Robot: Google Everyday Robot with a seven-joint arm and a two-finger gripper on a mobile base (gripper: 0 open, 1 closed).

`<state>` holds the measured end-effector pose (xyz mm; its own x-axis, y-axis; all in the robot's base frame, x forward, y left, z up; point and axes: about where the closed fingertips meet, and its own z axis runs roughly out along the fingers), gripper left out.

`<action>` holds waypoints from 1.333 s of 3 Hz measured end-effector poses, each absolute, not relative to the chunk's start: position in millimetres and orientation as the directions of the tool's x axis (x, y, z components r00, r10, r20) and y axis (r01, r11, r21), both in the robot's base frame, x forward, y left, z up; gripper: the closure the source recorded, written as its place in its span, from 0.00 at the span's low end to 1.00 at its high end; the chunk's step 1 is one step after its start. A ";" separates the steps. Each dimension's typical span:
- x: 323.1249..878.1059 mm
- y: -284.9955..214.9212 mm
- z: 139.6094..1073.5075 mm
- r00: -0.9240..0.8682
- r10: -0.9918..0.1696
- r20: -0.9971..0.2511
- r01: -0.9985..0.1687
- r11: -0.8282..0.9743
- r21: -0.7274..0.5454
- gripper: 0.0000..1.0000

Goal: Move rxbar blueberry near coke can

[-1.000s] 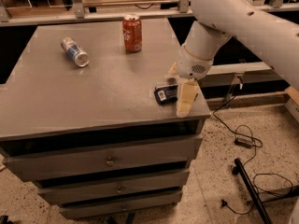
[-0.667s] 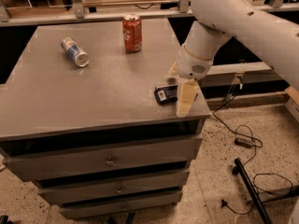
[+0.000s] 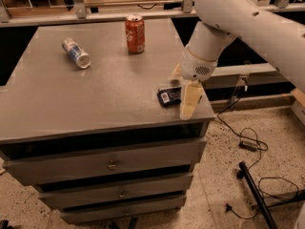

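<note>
The rxbar blueberry (image 3: pixel 168 96) lies flat near the right front corner of the grey cabinet top (image 3: pixel 95 94), its white patch facing left. The red coke can (image 3: pixel 135 34) stands upright at the back centre, well apart from the bar. My gripper (image 3: pixel 184 86) hangs from the white arm over the bar's right end. It is open, with one cream finger (image 3: pixel 189 100) in front of the bar and the other (image 3: pixel 176 71) behind it. The right part of the bar is hidden by the gripper.
A silver-and-blue can (image 3: pixel 76 53) lies on its side at the back left of the top. The cabinet has drawers (image 3: pixel 112 163) below. Cables (image 3: pixel 248 144) and a black pole (image 3: pixel 255 192) lie on the speckled floor to the right.
</note>
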<state>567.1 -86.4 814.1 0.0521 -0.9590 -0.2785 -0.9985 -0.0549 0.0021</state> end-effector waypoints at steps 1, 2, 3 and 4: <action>567.1 -86.3 814.5 0.052 -0.959 -0.279 -0.998 -0.055 0.002 0.26; 567.3 -85.9 816.8 0.053 -0.959 -0.279 -0.998 -0.055 0.002 0.26; 567.3 -85.9 823.2 0.053 -0.959 -0.279 -0.998 -0.055 0.002 0.04; 567.4 -85.9 823.4 0.053 -0.959 -0.279 -0.998 -0.055 0.002 0.00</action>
<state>567.4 -85.9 823.4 0.0526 -0.9589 -0.2790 -0.9985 -0.0552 0.0016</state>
